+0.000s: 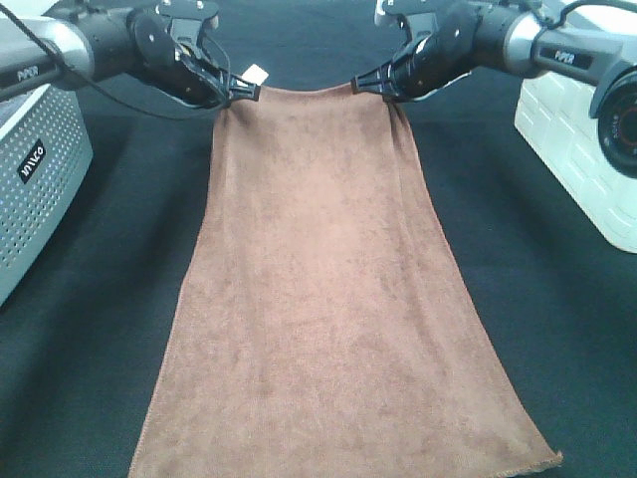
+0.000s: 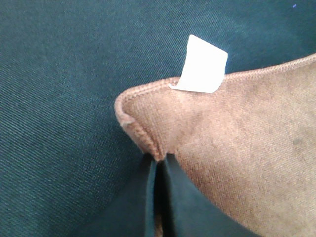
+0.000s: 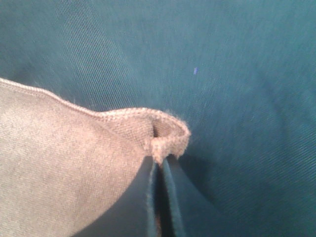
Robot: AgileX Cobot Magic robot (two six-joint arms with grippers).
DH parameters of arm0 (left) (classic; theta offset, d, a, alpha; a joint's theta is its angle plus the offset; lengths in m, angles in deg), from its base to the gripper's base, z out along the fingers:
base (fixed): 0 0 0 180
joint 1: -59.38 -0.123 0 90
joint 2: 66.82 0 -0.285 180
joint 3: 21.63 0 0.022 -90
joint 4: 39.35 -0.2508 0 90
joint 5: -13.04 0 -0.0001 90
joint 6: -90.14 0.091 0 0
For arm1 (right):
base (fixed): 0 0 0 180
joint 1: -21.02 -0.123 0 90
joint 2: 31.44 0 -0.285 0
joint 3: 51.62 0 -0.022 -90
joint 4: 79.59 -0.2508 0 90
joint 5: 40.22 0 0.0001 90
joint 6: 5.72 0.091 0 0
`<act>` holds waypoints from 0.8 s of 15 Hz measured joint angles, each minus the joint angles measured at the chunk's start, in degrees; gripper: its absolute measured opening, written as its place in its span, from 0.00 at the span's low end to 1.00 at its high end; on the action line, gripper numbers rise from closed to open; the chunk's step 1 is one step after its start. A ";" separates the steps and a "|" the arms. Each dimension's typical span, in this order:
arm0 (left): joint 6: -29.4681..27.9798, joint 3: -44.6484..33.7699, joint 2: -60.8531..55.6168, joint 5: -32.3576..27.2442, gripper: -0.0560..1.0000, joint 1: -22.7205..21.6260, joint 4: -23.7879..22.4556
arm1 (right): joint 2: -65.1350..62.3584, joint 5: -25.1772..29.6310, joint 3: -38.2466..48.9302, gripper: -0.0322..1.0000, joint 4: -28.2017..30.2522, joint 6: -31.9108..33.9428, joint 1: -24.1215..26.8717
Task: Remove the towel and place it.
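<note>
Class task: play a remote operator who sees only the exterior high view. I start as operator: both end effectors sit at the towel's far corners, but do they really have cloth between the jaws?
Observer: Yes. The left wrist view shows the left end effector shut on the towel, pinching the hemmed corner.
Operator: And the right one?
Observer: The right end effector is shut on the other corner, whose hem curls over above the jaws.
Operator: That white speck by the left corner?
Observer: It is the white tag, standing up from the hem, clear of the jaws.
</note>
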 joint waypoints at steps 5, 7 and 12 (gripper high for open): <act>0.00 0.00 3.09 3.04 0.06 0.00 -0.06 | 2.58 -3.04 -0.06 0.03 -1.09 0.00 0.00; 0.00 0.00 3.55 3.38 0.06 0.00 -0.06 | 3.04 -4.07 -0.06 0.03 -1.72 0.00 0.00; 0.00 0.11 4.70 4.93 0.06 0.00 -0.06 | 4.07 -4.93 -0.06 0.05 -2.23 0.00 0.00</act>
